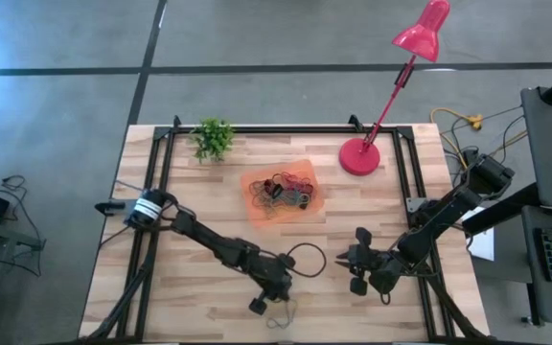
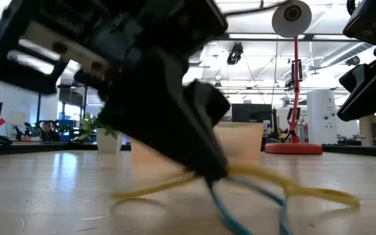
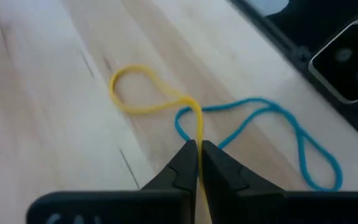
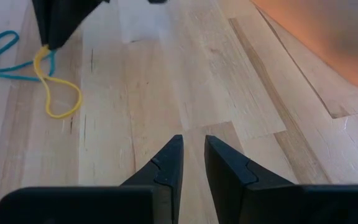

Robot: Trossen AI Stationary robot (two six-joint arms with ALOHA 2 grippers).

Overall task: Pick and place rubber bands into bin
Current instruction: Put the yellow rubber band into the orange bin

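The left end effector (image 3: 198, 163) is down at the near part of the wooden bench (image 1: 199, 211), its two dark fingers (image 3: 179, 168) pressed together on a yellow rubber band (image 3: 143, 93). The strand runs straight between the fingertips, and the free end of the band lies in a loop on the wood just ahead of them. A blue rubber band (image 3: 278, 134) lies flat on the bench right beside it, crossing under the yellow one close to the fingertips; from the pictures it is not clear whether the blue band is also caught in the grip. In the low view the left end effector fills the foreground, with the yellow and blue strands trailing onto the bench from its tip.

The right end effector (image 4: 193, 155) hovers over bare wood near the bench's front right, well apart from the two bands, its fingers held a narrow gap apart and holding nothing.

The bin (image 1: 257, 182), a translucent orange tray, sits towards the middle of the bench, farther back, with a heap of mixed-colour rubber bands (image 1: 284, 190) inside. A red desk lamp (image 1: 360, 157) stands to its right and a small green plant (image 1: 213, 138) to its left.
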